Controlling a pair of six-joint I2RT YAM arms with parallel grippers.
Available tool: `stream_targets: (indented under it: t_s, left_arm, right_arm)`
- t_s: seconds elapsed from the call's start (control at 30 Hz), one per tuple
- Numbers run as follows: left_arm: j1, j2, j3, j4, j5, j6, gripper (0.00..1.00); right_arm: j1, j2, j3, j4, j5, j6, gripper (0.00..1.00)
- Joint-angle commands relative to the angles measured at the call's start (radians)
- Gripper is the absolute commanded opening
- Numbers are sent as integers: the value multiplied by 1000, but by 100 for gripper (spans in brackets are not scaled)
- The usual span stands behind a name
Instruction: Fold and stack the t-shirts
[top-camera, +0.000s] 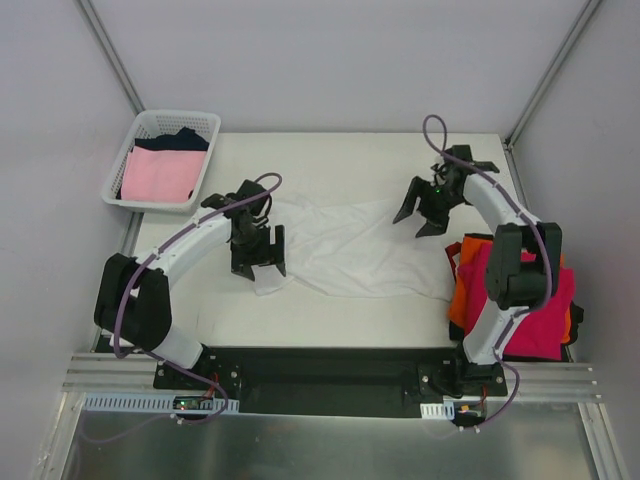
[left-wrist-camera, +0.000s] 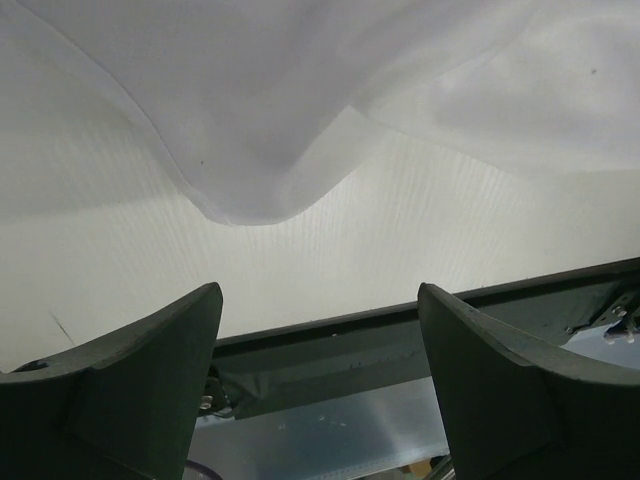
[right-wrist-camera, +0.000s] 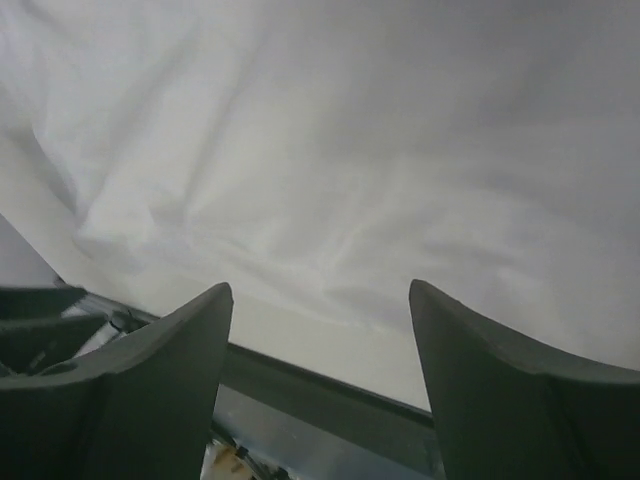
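Note:
A white t-shirt (top-camera: 350, 248) lies spread and wrinkled across the middle of the table. It also shows in the left wrist view (left-wrist-camera: 300, 110) and in the right wrist view (right-wrist-camera: 380, 150). My left gripper (top-camera: 259, 268) is open and empty over the shirt's left end. My right gripper (top-camera: 416, 218) is open and empty above the shirt's far right edge. A pile with a magenta-red t-shirt (top-camera: 535, 315) on an orange t-shirt (top-camera: 462, 296) lies at the right. A pale pink t-shirt (top-camera: 160, 174) and a navy t-shirt (top-camera: 182, 139) lie in the basket.
The white lattice basket (top-camera: 120, 165) stands at the far left corner. The right arm's lower part (top-camera: 520, 265) stands over the pile. A black rail (top-camera: 330, 380) runs along the table's near edge. Grey walls close in the sides and back.

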Motion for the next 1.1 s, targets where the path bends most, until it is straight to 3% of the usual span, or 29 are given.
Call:
stream_targets:
  t_s: [0.0, 0.07, 0.17, 0.2, 0.23, 0.37, 0.77, 1.07]
  left_arm:
    - [-4, 0, -44, 31, -5, -35, 80]
    - [-2, 44, -15, 56, -8, -40, 77]
    - [-4, 136, 81, 60, 10, -40, 47]
    - [-4, 156, 111, 59, 24, -41, 35]
    - [-4, 181, 137, 59, 47, -44, 18]
    - [-5, 198, 239, 59, 61, -53, 1]
    - [4, 437, 326, 82, 49, -30, 0]
    - [159, 493, 347, 50, -45, -49, 0]
  right_arm:
    - [142, -105, -165, 12, -4, -29, 70]
    - [200, -111, -193, 10, 11, -29, 53]
    - [249, -97, -208, 15, 14, -13, 22]
    - [257, -93, -202, 9, 16, -12, 15]
    - [272, -90, -185, 6, 17, -9, 1]
    - [305, -88, -150, -8, 45, 1, 1]
    - [374, 61, -56, -13, 39, 14, 1]
    - [375, 55, -93, -7, 42, 10, 1]
